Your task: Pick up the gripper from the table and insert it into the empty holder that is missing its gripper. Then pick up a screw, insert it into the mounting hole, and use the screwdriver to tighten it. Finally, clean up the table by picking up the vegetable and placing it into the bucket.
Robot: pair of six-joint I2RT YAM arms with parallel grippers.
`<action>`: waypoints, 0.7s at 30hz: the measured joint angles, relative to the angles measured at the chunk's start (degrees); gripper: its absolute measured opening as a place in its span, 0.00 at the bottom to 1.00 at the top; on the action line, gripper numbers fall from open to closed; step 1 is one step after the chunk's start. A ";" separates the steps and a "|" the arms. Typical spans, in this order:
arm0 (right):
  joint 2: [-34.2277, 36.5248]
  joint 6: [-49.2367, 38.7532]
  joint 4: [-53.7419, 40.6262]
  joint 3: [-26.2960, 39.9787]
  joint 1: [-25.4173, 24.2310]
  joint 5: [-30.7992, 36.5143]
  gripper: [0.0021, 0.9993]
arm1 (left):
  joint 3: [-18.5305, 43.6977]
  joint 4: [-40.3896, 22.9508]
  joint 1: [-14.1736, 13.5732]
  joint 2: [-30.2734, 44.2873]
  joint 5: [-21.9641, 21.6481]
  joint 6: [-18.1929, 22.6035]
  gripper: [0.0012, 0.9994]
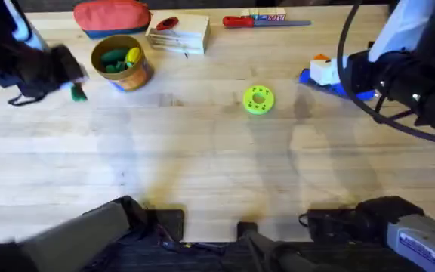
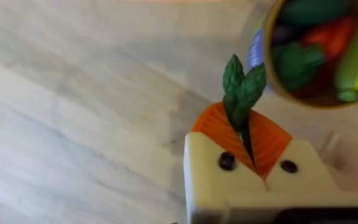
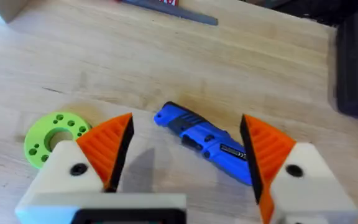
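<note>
My left gripper (image 2: pixel 244 134) is shut on the vegetable (image 2: pixel 241 93), a small dark-green piece that sticks out past the orange pads. In the overhead view the vegetable (image 1: pixel 78 93) hangs just left of the bucket (image 1: pixel 121 63), with my left gripper (image 1: pixel 69 81) on it. The yellow-orange bucket (image 2: pixel 316 56) holds several toy vegetables. At the right, my right gripper (image 3: pixel 185 149) stands open over the blue screwdriver (image 3: pixel 207 142), which lies flat on the table (image 1: pixel 202 151). From above, the screwdriver (image 1: pixel 346 87) is partly under my right gripper (image 1: pixel 325 72). The loose gripper piece, the holder and the screw are out of view.
A yellow-green disc with holes (image 1: pixel 259 99) lies mid-table, left of the right gripper. Along the far edge sit a red pouch (image 1: pixel 112 17), a cream box (image 1: pixel 178 34) and a red-handled tool with a long, flat grey blade. A black body (image 3: pixel 356 68) stands beside the blue screwdriver.
</note>
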 joint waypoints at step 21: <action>0.00 4.31 -1.19 0.00 0.00 0.00 0.99 | 1.41 19.83 -10.40 6.99 6.01 -9.50 0.22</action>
